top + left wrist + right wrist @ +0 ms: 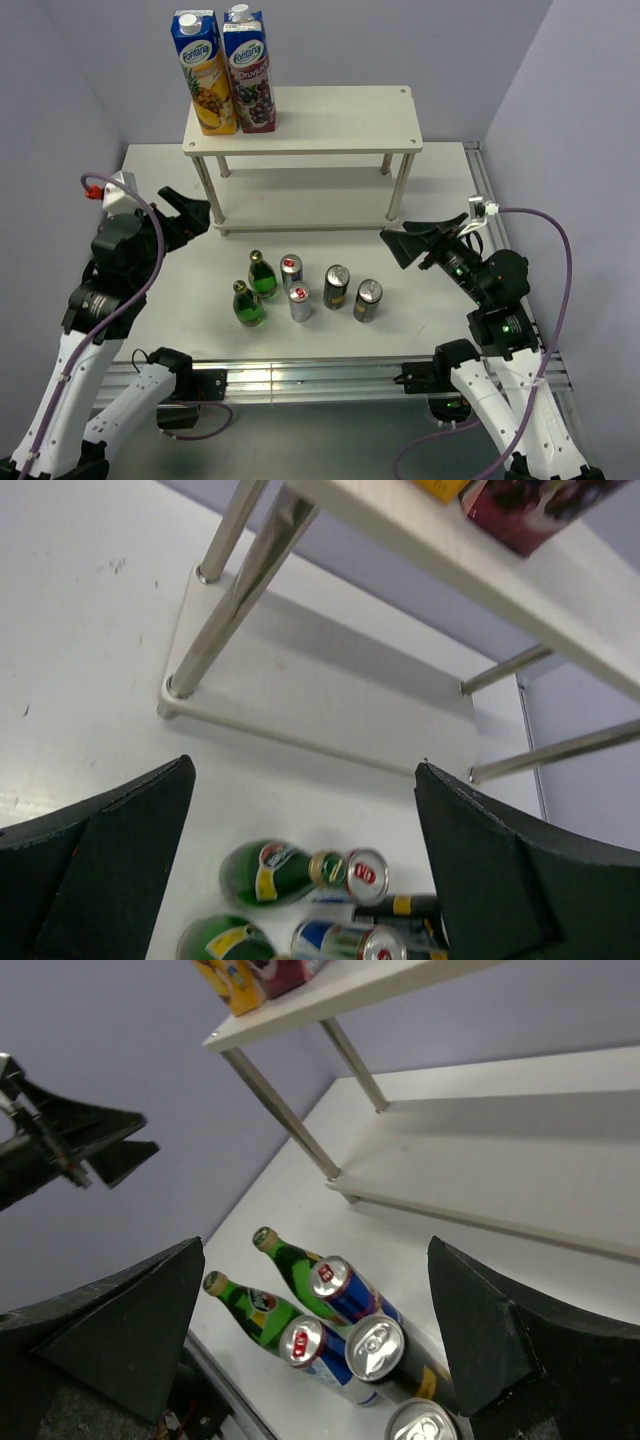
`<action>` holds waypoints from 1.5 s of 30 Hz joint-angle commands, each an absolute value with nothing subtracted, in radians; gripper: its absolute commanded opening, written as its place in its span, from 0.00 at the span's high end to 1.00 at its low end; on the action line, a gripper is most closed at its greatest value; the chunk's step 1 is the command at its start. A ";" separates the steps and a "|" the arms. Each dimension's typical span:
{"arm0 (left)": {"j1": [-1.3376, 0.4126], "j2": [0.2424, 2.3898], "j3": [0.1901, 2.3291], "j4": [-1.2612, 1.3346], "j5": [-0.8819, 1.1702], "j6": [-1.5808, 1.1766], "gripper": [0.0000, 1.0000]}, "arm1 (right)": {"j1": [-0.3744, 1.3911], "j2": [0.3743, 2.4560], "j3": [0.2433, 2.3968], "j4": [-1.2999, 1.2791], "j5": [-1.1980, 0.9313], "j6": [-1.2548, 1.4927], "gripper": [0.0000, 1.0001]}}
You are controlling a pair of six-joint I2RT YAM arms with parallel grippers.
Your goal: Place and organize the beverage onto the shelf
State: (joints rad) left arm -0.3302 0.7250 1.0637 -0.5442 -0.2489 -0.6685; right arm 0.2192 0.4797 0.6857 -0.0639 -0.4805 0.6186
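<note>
Bottles [262, 275] and cans [337, 286] wait upright before the shelf [340, 115], so left gripper [190, 210] and right gripper [393, 248] hover spread wide, empty.

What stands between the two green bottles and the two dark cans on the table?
Two slim silver-blue cans stand there; the top external view shows it.

Six drinks [300, 303] stand on the table [150, 180] before the shelf [340, 118]; two cartons [248, 75] sit on its top left.
</note>
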 commanded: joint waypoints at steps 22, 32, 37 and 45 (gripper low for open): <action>-0.739 0.834 0.985 -0.875 -0.823 -0.853 0.03 | 1.380 0.989 1.025 -1.159 1.160 1.404 0.00; -1.420 1.102 1.116 -1.168 -1.098 -1.346 0.01 | 1.426 0.745 0.724 -0.814 0.911 1.222 0.00; -1.509 1.065 0.982 -1.126 -1.063 -1.483 0.01 | 1.564 0.955 0.753 -1.052 0.954 1.507 0.00; -1.562 1.037 1.017 -1.222 -1.097 -1.516 0.01 | 1.634 1.072 0.692 -1.089 0.943 1.782 0.00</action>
